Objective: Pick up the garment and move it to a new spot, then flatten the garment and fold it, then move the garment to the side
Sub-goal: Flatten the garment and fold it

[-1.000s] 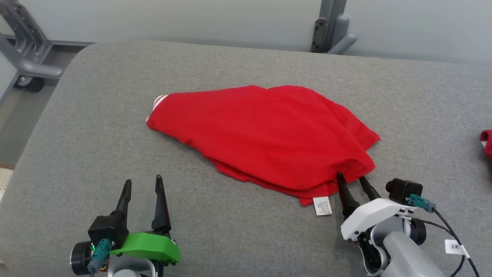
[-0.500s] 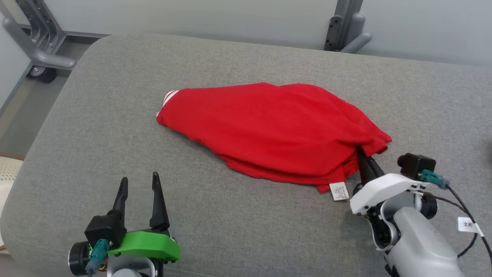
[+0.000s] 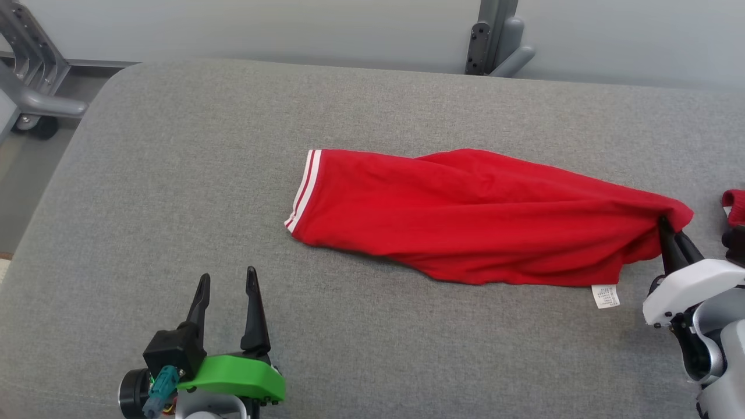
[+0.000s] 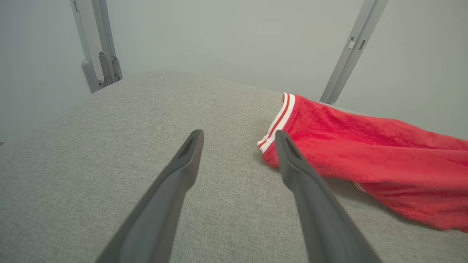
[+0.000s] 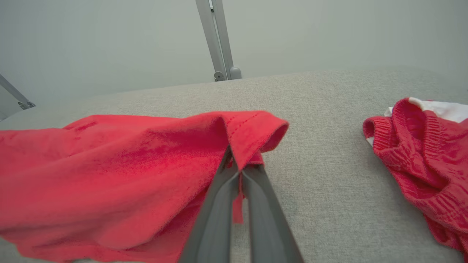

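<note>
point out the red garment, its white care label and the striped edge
red garment (image 3: pixel 465 221), head view, middle of the cloth
white care label (image 3: pixel 605 295), head view, centre of the tag
striped edge (image 3: pixel 303 187), head view, on the white stripes

Red white-trimmed garment (image 3: pixel 465 215), stretched sideways across grey cushion (image 3: pixel 174 174)

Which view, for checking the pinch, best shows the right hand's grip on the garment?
Right wrist view: close up, the right hand is shut on the garment. Head view shows it small, at the edge; left wrist view, the garment's striped end.
</note>
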